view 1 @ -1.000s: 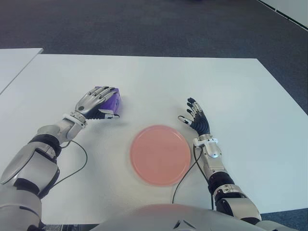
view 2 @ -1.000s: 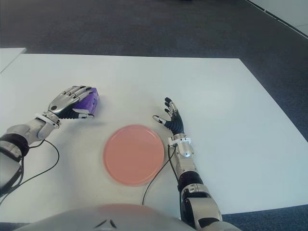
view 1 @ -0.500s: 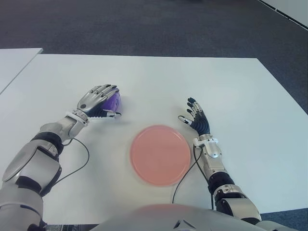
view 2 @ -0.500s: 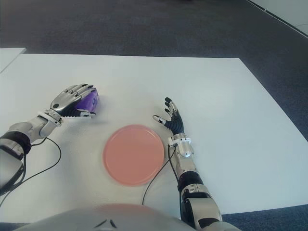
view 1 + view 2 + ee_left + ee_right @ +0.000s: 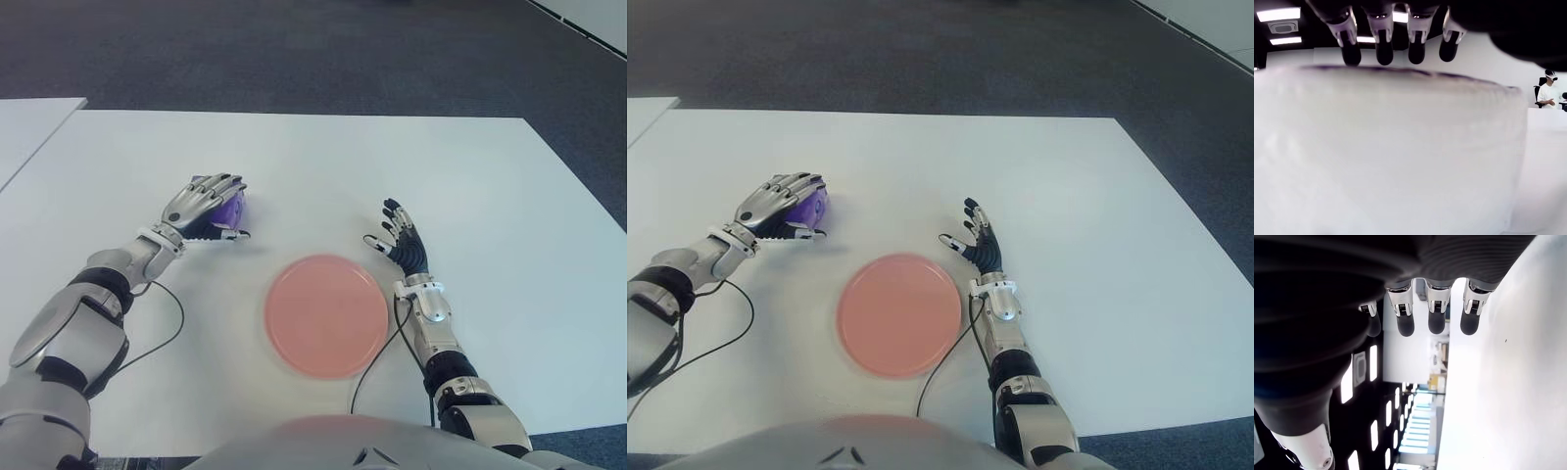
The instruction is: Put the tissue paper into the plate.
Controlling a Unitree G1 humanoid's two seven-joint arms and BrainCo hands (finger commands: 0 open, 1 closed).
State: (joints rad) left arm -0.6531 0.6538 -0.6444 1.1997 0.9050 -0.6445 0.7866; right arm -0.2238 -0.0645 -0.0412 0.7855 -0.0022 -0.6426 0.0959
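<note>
Left hand (image 5: 201, 204) cupped over purple tissue paper pack (image 5: 232, 209), up-left of pink plate (image 5: 326, 314); fingers draped over it, grasp not yet closing, pack not lifted. Right hand (image 5: 402, 247) just right of plate, fingers spread, empty. Plate bare. Grasp, lift, carry, release all left.
</note>
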